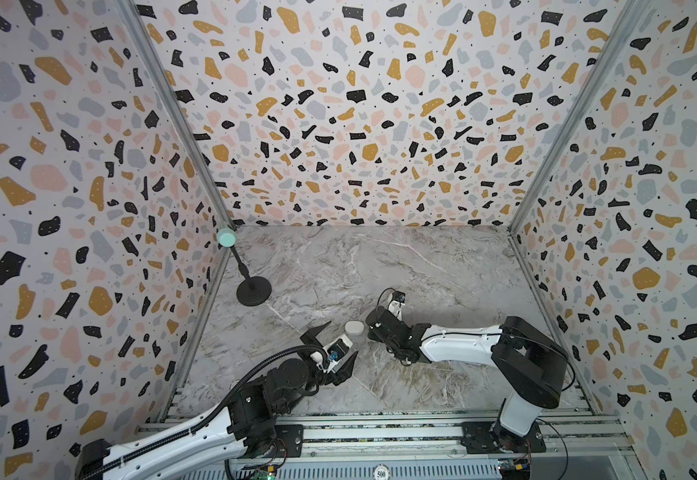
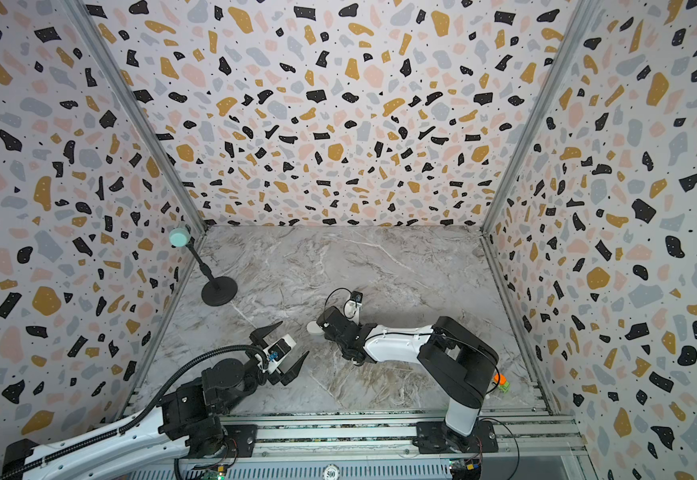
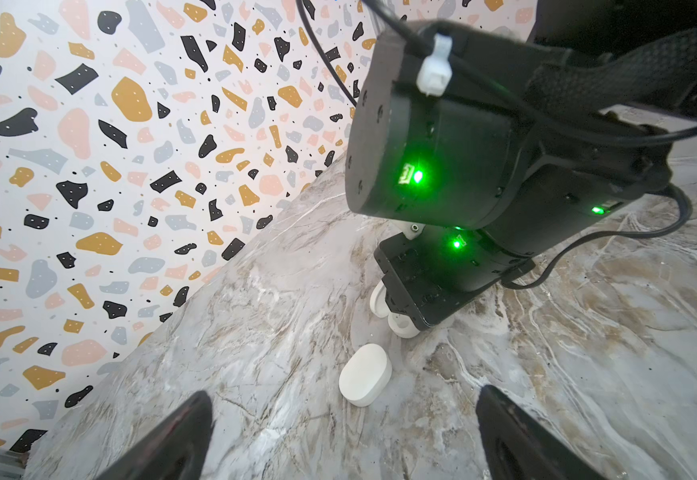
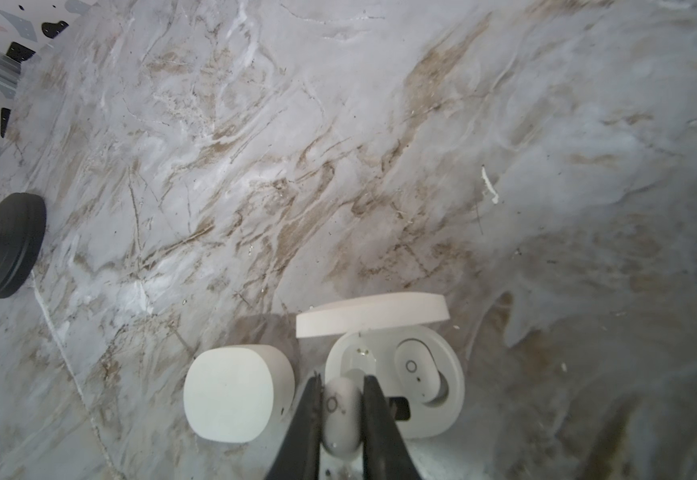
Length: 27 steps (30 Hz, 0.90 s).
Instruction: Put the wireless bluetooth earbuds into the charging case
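My right gripper (image 4: 341, 401) is shut on a small white earbud (image 4: 340, 415), pinched between both black fingers. It hangs just over the empty socket of the open white charging case (image 4: 442, 415). The case's lid (image 4: 373, 318) is raised, and another earbud (image 4: 415, 370) sits in the far socket. A closed white case (image 4: 234, 392) lies right beside the open one and shows in both top views (image 1: 354, 328) (image 2: 311, 328). My left gripper (image 1: 343, 337) (image 3: 343, 415) stands wide open and empty, just short of that closed case (image 3: 365, 375).
A black round stand base (image 1: 254, 291) with a mint-green ball (image 1: 226, 238) on its rod stands at the back left of the marble table. A small orange and green object (image 2: 500, 380) lies at the right wall. Terrazzo walls enclose three sides; a metal rail (image 1: 380, 432) runs along the front.
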Available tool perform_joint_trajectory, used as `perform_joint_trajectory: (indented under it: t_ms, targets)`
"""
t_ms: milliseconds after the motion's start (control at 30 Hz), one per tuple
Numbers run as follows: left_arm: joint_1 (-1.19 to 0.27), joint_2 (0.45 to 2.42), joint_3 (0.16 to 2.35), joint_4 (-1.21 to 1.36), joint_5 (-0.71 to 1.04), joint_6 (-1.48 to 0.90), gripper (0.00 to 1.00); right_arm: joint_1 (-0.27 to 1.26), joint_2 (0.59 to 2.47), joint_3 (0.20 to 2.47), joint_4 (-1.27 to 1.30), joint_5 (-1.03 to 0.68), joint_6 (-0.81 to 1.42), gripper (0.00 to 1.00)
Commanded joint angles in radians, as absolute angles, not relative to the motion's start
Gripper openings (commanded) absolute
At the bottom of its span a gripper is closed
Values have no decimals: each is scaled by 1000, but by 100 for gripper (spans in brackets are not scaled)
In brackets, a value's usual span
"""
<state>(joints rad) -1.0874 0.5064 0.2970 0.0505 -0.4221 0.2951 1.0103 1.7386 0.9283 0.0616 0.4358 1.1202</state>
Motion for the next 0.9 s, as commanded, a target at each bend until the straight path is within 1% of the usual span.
perform_joint_trajectory:
  t_ms: [0, 867]
  targets:
    - [-1078, 505, 296, 90, -409, 287, 100, 1014, 1744, 932, 63, 454, 1128, 5]
    - [-1074, 511, 296, 89, -401, 287, 100, 1008, 1784, 956, 75, 449, 1120, 3]
